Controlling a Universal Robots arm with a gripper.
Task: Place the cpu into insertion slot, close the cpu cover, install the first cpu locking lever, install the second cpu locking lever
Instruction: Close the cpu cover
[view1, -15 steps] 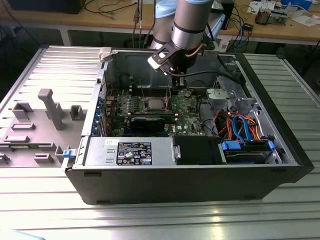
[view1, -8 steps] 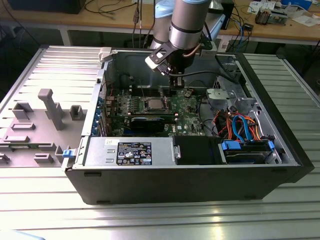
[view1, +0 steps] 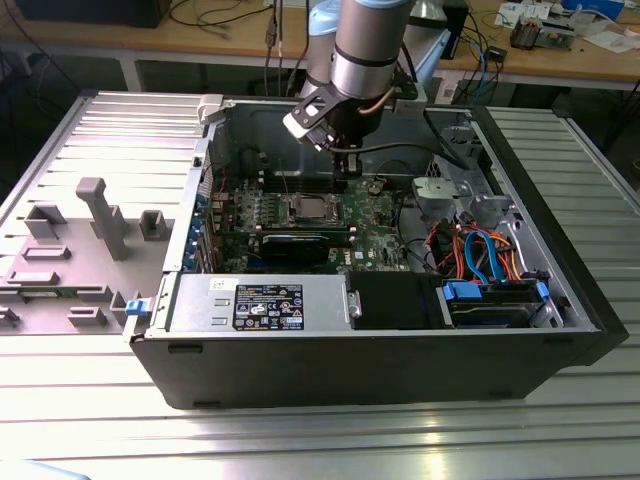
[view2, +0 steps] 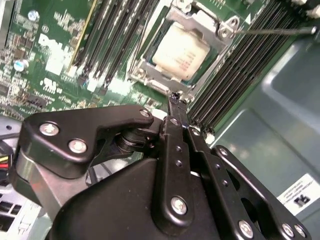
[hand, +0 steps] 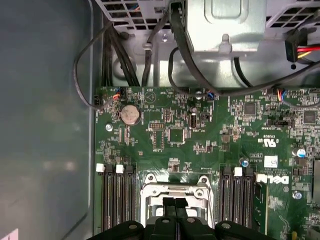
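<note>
**Entry: gripper (view2: 175, 98) beside cpu cover (view2: 199, 22), cpu (view2: 181, 52) seated**

The cpu is seen lying in the insertion slot (view2: 138, 75), with the cpu cover folded down around its top. The gripper is held with fingers (hand: 168, 205) pressed together, nothing gripped, just beside the cover's rim. Contact is possibly made but cannot be confirmed.

Cannot see the whole socket (hand: 175, 189) in the first wrist view: cut off by the picture's edge, its middle covered by the end effector (hand: 175, 202). In the second wrist view, cannot see the board (view2: 50, 45) past the socket's edge nearest the end effector, blocked by that black body. In the exterior view, too small to tell fine detail of the socket. Behind the socket, case wall (view1: 260, 130) partly hidden by the arm (view1: 365, 40).
</note>
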